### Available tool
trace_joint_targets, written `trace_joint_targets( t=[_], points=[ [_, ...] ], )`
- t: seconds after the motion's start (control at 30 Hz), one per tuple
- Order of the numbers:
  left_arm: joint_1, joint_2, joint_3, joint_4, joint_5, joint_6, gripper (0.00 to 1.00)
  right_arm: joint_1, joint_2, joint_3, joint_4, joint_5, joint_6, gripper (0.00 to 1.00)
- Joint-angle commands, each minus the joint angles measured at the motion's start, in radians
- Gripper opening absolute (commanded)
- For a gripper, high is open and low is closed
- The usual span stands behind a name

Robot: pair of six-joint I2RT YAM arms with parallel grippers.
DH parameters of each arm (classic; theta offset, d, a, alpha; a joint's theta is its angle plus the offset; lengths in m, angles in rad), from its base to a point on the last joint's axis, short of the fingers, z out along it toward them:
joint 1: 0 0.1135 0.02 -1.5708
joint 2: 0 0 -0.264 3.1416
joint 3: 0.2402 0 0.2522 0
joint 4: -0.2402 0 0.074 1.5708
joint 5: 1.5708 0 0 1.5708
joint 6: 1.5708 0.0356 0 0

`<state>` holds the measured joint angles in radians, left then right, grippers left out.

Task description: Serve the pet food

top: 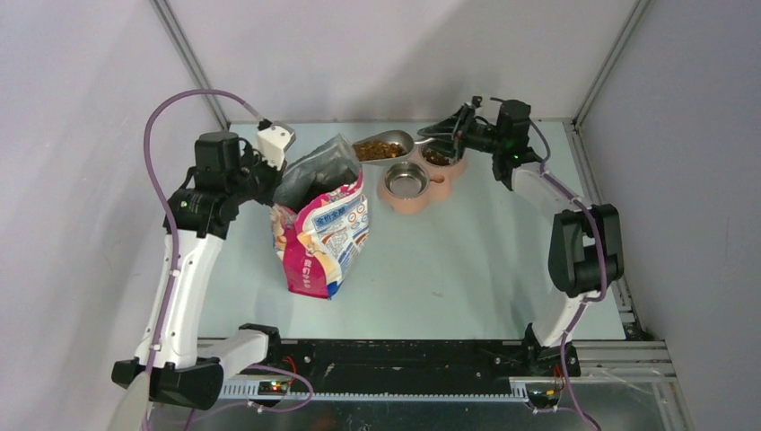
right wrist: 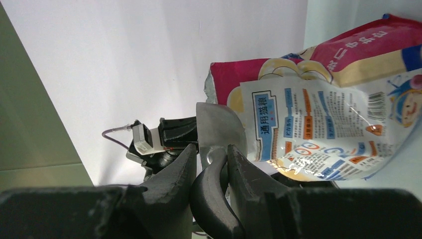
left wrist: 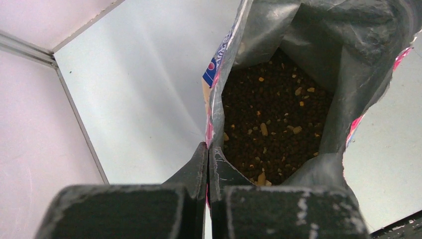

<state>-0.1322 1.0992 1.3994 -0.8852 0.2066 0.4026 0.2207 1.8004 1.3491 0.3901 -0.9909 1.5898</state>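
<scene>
Pet food (top: pixel 379 150) is lying heaped in the grey metal scoop (top: pixel 406 138), which is being held between the open mouth of the printed bag (top: pixel 325 235) and the pink twin-bowl feeder (top: pixel 395 203). More of it is sitting loose inside the bag. The right gripper (right wrist: pixel 211 150) is pinching the scoop's thin handle. The left gripper (left wrist: pixel 208 149) is pressed together on the bag's upper edge, holding the mouth open.

Hazards at this stage:

1. Early tipping. The scoop is not yet standing over either bowl, and the steel bowl (top: pixel 406 180) nearest it is looking empty. Any wrist roll before the scoop is centred is likely to send kibble onto the table (top: pixel 467 269) or the feeder rim.
2. Handle pivot. The load is sitting at the far end of a narrow, smooth handle. The scoop is likely to rotate in the jaws if the arm is accelerating sharply.
3. Heap shedding. The kibble is piled loose, so a jerky move risks rolling pieces off.
4. Bag slump. The bag is leaning and depending on one pinched edge. Should that edge slip out, the bag is likely to fold or topple.
5. Hidden target. The far bowl (top: pixel 438 158) is lying partly under the right gripper, so only some of the kibble in it can be seen.
</scene>
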Motion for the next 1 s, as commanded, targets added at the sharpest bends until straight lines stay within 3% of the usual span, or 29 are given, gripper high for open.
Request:
trace_joint_targets(
  t=[0.0, 0.2, 0.43, 0.97],
  points=[
    [0.004, -0.038, -0.004, 0.008, -0.023, 0.014, 0.00, -0.070, -0.111, -0.055, 0.096, -0.009, 0.006, 0.00],
    [0.005, -0.067, -0.008, 0.008, -0.003, 0.004, 0.00, -0.184, -0.147, -0.165, 0.157, -0.005, -0.010, 0.00],
    [0.004, -0.101, -0.013, 0.001, 0.041, -0.019, 0.00, -0.299, -0.135, -0.252, 0.156, 0.016, -0.152, 0.00],
    [0.005, -0.171, -0.044, 0.000, 0.071, -0.049, 0.00, -0.311, -0.124, -0.248, -0.127, 0.234, -0.530, 0.00]
  ],
)
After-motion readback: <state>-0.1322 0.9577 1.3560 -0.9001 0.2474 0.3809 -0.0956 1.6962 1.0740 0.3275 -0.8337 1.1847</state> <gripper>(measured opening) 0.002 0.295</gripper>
